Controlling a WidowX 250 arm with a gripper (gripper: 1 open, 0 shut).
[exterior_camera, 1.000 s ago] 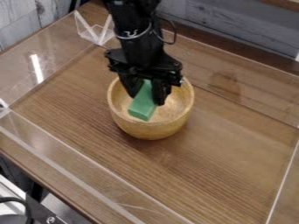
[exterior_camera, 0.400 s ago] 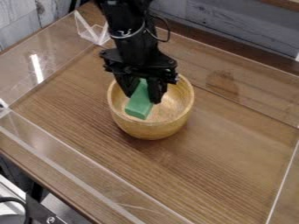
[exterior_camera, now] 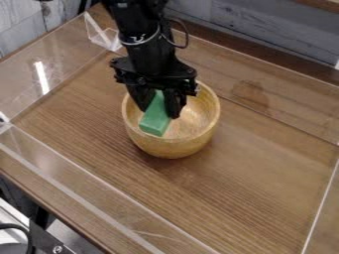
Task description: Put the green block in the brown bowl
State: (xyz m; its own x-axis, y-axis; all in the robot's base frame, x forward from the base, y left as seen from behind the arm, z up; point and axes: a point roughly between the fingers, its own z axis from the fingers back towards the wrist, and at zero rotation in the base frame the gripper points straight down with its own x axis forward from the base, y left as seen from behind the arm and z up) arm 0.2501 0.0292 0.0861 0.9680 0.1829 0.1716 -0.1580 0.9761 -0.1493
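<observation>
The place reads as a lab or workshop-like robot station, though the view is too narrow to settle which: a black robot arm (exterior_camera: 149, 55) reaches down from twelve o'clock over a brown wood-grain tabletop (exterior_camera: 245, 189), with a light-brown bowl (exterior_camera: 172, 145) under it near the middle. Pale strips (exterior_camera: 99, 207) run along the tabletop toward seven o'clock, and a black cable (exterior_camera: 16, 227) curls beside dark hardware at the corner there. A grey-white surface (exterior_camera: 284, 38) borders the wood toward one o'clock, and nothing in sight marks the room as a kitchen or a shop.
</observation>
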